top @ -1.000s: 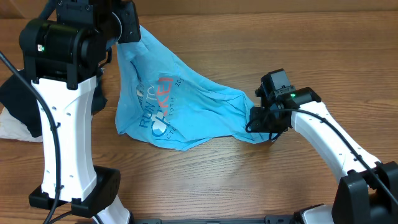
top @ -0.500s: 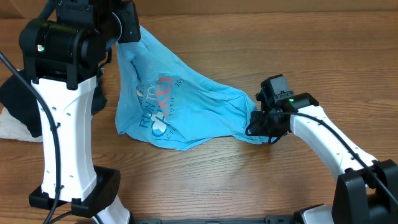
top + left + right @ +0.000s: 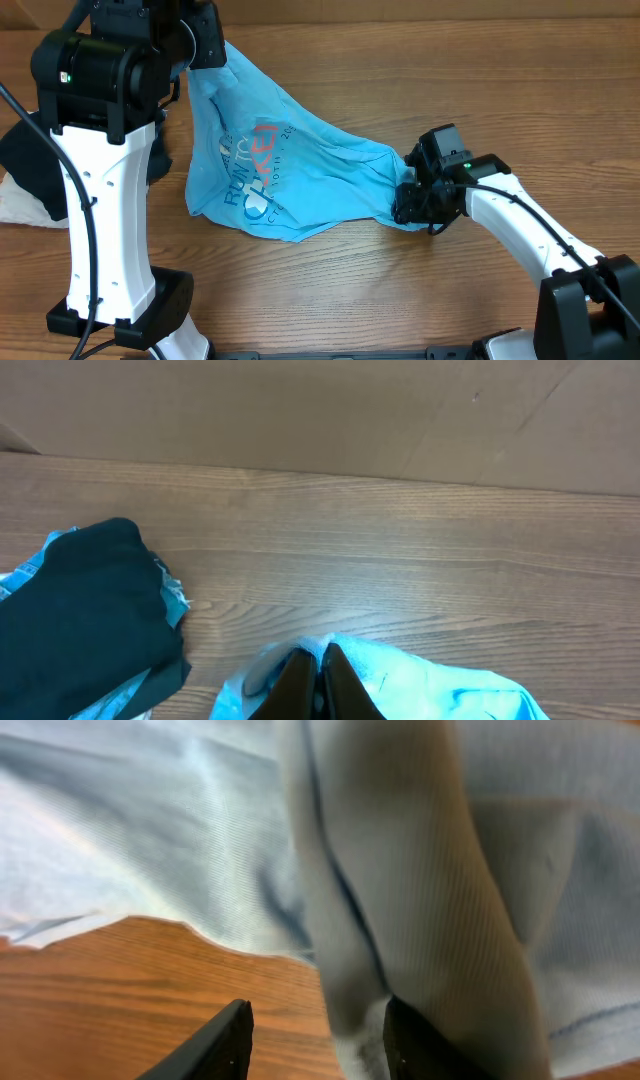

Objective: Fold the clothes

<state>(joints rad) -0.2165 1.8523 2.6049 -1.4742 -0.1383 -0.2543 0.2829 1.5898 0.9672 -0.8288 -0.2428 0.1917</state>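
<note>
The light sky-blue T-shirt with white and orange lettering lies partly spread on the wooden table, its far-left corner lifted. My left gripper is shut on that raised corner; in the left wrist view the closed jaws pinch blue fabric. My right gripper is low at the shirt's right end. In the right wrist view its fingers are open, with a thick fold of the shirt lying against the right finger and bare table by the left one.
A black garment lies at the table's left edge over a cream cloth; the black garment also shows in the left wrist view. The left arm's white column stands front left. A cardboard wall runs along the far edge.
My right gripper has slid a little left and nearer, further onto the shirt's right end. The left gripper and the lifted corner have not moved.
</note>
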